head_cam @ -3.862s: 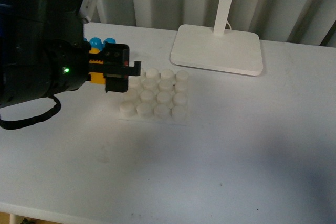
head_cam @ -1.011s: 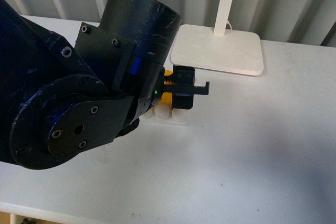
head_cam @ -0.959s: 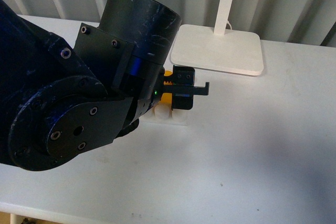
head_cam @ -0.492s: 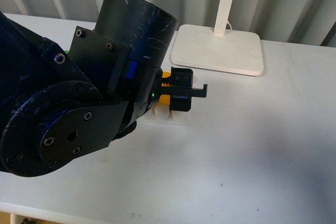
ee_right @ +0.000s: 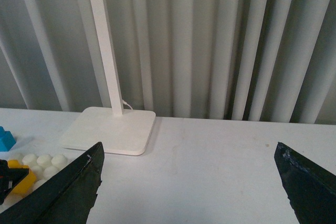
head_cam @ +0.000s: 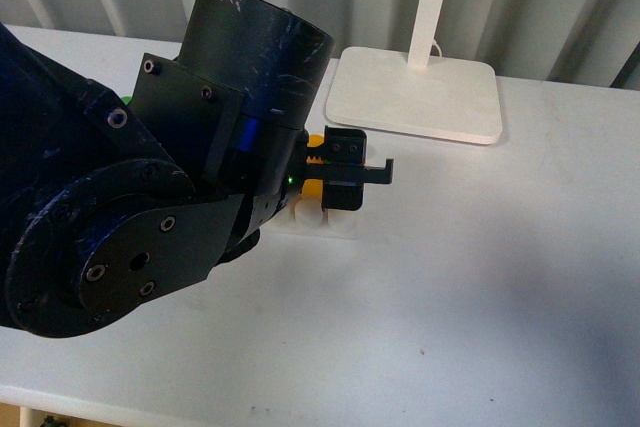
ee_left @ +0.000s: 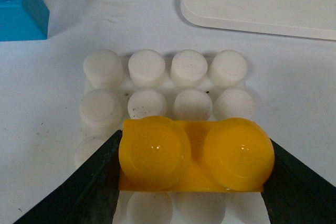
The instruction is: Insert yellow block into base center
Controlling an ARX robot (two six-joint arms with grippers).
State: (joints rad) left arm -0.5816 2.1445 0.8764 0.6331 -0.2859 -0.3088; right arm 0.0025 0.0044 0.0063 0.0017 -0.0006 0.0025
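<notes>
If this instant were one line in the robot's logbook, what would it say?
left gripper: shut on yellow block | block over base | right gripper: open, empty

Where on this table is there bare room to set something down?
Bare table lies right of the base and in front of the lamp foot. It is crowded where the left gripper holds the yellow block over the base, with a blue brick nearby.

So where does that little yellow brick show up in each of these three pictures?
Front view: the yellow block peeks out mid-picture, held in the left tool.
Left wrist view: large, low centre, over the base.
Right wrist view: tiny, bottom left corner.
Shared landmark: the white lamp foot.
</notes>
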